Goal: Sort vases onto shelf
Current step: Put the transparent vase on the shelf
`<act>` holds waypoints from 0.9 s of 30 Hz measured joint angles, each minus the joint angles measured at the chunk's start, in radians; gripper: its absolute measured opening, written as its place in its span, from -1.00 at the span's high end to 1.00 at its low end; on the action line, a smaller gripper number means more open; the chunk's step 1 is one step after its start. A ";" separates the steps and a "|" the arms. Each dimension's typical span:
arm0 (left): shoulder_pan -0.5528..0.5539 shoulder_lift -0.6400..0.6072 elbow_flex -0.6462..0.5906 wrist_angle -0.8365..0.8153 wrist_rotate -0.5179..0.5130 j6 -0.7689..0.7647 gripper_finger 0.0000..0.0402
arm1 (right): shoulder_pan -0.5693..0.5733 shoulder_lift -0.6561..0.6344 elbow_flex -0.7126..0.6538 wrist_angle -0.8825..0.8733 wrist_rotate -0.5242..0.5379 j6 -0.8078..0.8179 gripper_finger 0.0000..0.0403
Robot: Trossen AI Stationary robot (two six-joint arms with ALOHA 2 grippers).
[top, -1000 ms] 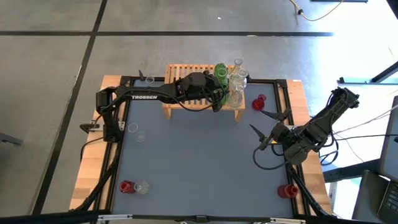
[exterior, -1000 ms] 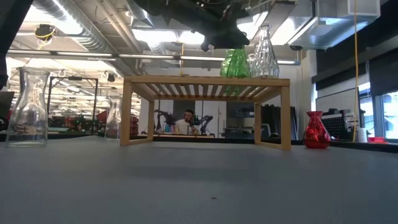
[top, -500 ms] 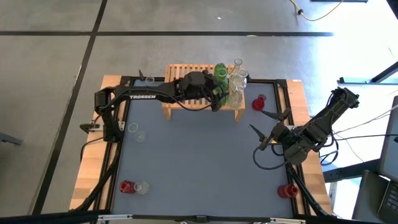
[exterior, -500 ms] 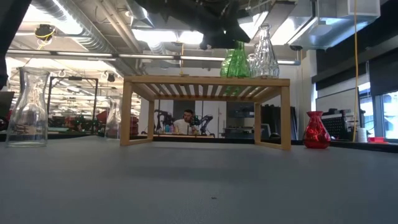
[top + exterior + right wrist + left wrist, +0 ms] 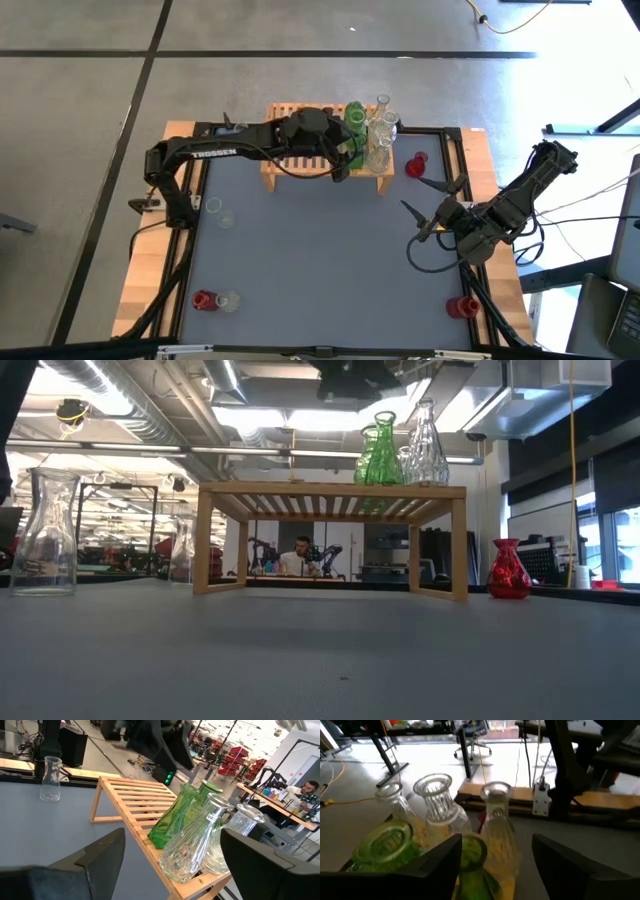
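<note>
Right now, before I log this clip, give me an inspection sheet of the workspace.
Surface: grey table, black frame.
Job's things: green vases and clear vases upright at one end of the shelf; red vase beside it; other vases scattered on the table.
Clutter: nothing seen.
Grippers: left gripper above the green vases, fingers apart, holding nothing; right gripper open, waiting at the table's right side.
Cables: bundles along the right edge.
Surroundings: person seated behind, workshop benches.
</note>
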 joint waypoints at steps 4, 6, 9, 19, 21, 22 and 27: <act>-0.025 -0.056 0.000 -0.077 -0.017 0.002 -0.17 | 0.000 0.000 0.000 -0.001 -0.013 0.000 -0.57; -0.044 -0.098 -0.009 -0.104 -0.029 -0.010 -0.17 | 0.000 0.000 0.000 -0.001 -0.013 0.000 -0.57; -0.080 -0.178 -0.040 -0.176 -0.063 -0.045 -0.17 | 0.000 0.000 0.000 0.000 -0.014 0.000 -0.57; -0.219 -0.417 -0.258 -0.329 -0.156 -0.248 -0.17 | 0.000 0.000 0.001 0.001 -0.012 0.000 -0.57; -0.246 -0.451 -0.302 -0.346 -0.151 -0.295 -0.17 | 0.000 0.000 0.001 0.001 -0.012 0.000 -0.57; -0.258 -0.464 -0.323 -0.348 -0.126 -0.313 -0.17 | 0.000 0.000 0.001 0.001 -0.012 0.000 -0.57; -0.320 -0.495 -0.410 -0.369 -0.033 -0.407 -0.17 | 0.000 0.000 0.001 0.002 -0.011 0.000 -0.57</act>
